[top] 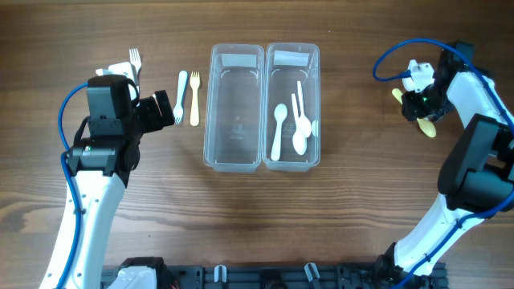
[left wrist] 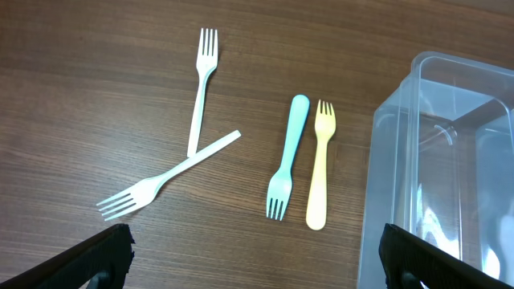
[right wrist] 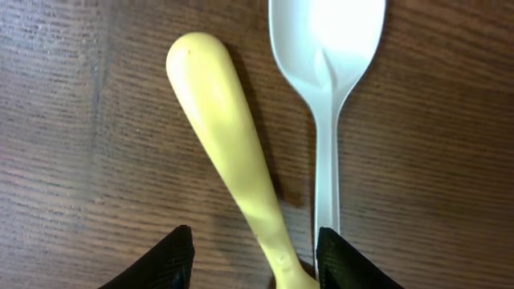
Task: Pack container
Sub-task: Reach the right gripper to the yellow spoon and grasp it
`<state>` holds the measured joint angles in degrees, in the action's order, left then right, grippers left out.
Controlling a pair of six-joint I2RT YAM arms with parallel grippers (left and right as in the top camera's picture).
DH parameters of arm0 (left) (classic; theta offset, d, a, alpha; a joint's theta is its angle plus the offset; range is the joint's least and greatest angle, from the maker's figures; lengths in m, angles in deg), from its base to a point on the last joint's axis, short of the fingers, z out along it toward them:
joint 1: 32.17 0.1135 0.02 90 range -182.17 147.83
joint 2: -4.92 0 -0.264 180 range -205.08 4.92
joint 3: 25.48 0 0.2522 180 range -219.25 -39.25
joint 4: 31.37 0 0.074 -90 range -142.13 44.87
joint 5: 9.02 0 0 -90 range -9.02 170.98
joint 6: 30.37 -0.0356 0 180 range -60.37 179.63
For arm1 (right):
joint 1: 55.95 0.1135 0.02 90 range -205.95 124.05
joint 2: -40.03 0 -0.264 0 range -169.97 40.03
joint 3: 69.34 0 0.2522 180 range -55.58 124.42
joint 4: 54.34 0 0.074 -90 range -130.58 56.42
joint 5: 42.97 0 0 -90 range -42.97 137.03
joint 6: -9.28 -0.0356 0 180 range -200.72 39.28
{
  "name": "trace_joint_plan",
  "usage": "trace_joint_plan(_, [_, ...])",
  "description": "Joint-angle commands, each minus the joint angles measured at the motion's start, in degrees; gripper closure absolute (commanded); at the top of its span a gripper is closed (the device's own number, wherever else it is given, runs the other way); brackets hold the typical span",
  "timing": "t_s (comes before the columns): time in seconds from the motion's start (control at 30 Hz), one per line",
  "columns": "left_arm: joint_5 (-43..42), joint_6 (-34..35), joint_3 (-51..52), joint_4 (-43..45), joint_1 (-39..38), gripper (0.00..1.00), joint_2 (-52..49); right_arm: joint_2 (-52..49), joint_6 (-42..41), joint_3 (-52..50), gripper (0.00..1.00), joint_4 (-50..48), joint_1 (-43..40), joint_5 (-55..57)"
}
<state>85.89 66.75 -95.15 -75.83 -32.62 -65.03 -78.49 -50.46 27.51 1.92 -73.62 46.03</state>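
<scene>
Three white plastic spoons (top: 299, 143) are kept in the right clear plastic box (top: 319, 96), so the right gripper (right wrist: 255, 249) is set, jaws half spread, around the yellow plastic spoon (right wrist: 221, 120) lying further right; the left gripper (left wrist: 257, 241) is held with jaws spread wide.

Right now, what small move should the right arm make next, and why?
Probably close the right jaws on the yellow spoon: its handle lies between them on the table, not yet pinched. Mind the white spoon close beside it.

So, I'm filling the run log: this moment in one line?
left gripper open, over forks | right gripper open, straddling yellow spoon | right container: white spoons
</scene>
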Motion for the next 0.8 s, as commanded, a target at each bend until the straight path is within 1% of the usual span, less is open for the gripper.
trace_joint_plan(0.0, [0.76,-0.92,-1.11,0.00,0.35,0.00,-0.24,-0.66,-1.27,0.74,0.51,-0.15,0.24,-0.87])
trace_joint_plan(0.1, [0.76,-0.92,-1.11,0.00,0.35,0.00,-0.24,-0.98,-3.15,-0.17,0.54,0.00,0.24,-1.64])
trace_joint_plan(0.23, [0.76,-0.92,-1.11,0.00,0.35,0.00,-0.24,-1.01,-3.74,-1.64,0.55,0.48,0.24,-1.62])
trace_joint_plan(0.33, [0.76,-0.92,-1.11,0.00,0.35,0.00,-0.24,-1.01,-5.01,-2.58,0.55,0.59,0.24,-1.64])
trace_joint_plan(0.53, [0.76,-0.92,-1.11,0.00,0.35,0.00,-0.24,-1.01,-4.83,-3.50,0.55,-0.98,0.24,-1.16])
trace_joint_plan(0.67, [0.76,-0.92,-1.11,0.00,0.35,0.00,-0.24,-1.07,-5.03,-3.52,0.54,-0.35,0.24,-2.10])
trace_joint_plan(0.7, [0.76,-0.92,-1.11,0.00,0.35,0.00,-0.24,-1.07,-5.42,-3.52,0.57,0.09,0.24,-2.16])
trace_joint_plan(0.77, [0.76,-0.92,-1.11,0.00,0.35,0.00,-0.24,-1.07,-9.79,-3.52,0.62,1.33,0.24,-2.16])
